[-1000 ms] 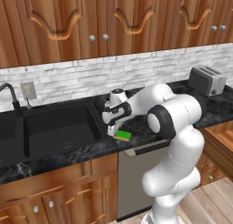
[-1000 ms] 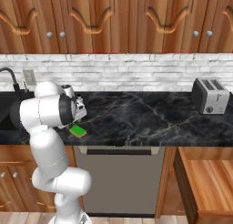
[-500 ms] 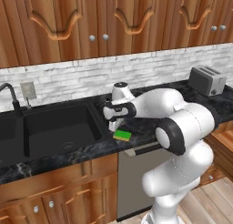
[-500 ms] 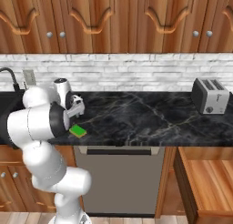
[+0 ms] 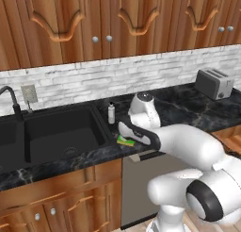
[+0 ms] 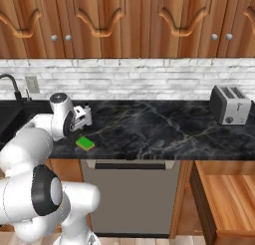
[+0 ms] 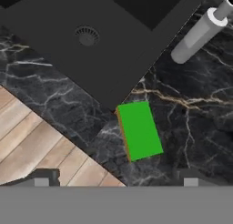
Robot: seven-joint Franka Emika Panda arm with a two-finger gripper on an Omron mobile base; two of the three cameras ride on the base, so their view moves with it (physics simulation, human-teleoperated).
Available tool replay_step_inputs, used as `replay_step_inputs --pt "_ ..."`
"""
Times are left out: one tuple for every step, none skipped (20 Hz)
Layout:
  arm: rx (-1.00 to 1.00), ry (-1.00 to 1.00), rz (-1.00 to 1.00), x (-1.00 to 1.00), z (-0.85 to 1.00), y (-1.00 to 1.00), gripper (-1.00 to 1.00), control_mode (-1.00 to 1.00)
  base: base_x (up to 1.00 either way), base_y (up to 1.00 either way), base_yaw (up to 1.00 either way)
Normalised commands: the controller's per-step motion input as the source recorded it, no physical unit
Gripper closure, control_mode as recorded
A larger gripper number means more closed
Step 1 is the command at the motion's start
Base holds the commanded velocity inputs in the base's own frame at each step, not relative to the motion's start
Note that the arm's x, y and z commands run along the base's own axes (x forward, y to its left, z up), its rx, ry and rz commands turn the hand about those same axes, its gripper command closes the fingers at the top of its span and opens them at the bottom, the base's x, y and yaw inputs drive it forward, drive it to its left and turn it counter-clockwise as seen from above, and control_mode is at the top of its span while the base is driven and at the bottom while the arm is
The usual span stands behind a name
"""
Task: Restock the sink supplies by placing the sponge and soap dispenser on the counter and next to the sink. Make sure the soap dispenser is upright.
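Sponge [image 7: 139,130] flat on counter [image 7: 200,114], just below wide-open, empty end effector [image 7: 113,178], no contact.

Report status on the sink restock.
Jaws open, holding nothing. Sponge flat on counter beside sink. Soap dispenser upright nearby. Nothing in the way.

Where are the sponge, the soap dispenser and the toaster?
sponge [image 7: 139,129], hand view, middle of green top.
soap dispenser [image 5: 111,114], left base view, bottle body.
toaster [image 6: 229,105], right base view, front face.
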Motion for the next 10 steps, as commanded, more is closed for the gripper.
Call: replay_step_inputs --pt "0.13 -0.37 -0.07 -0.68 1.0 -0.19 -1.0 -1.0 0.0 0.0 0.0" --pt "0.14 -0.37 -0.1 -0.64 1.0 -0.31 -1.0 -1.0 0.0 0.0 0.0" --pt "0.14 -0.34 -0.11 -0.58 1.0 -0.29 -1.0 -1.0 0.0 0.0 0.0" --pt "0.14 -0.34 -0.11 -0.6 1.0 -0.26 -1.0 -1.0 0.0 0.0 0.0" --pt "0.12 -0.34 -0.13 -0.62 1.0 -0.22 -1.0 -1.0 0.0 0.0 0.0" --pt "0.13 -0.33 -0.14 -0.66 1.0 -0.23 -1.0 -1.0 0.0 0.0 0.0" --pt "0.11 -0.31 -0.16 -0.64 1.0 -0.21 -1.0 -1.0 0.0 0.0 0.0" --pt "0.09 -0.3 -0.16 -0.65 1.0 -0.18 -1.0 -1.0 0.0 0.0 0.0" --pt "0.09 -0.28 -0.16 -0.67 1.0 -0.16 -1.0 -1.0 0.0 0.0 0.0" --pt "0.09 -0.29 -0.16 -0.73 1.0 -0.15 -1.0 -1.0 0.0 0.0 0.0"
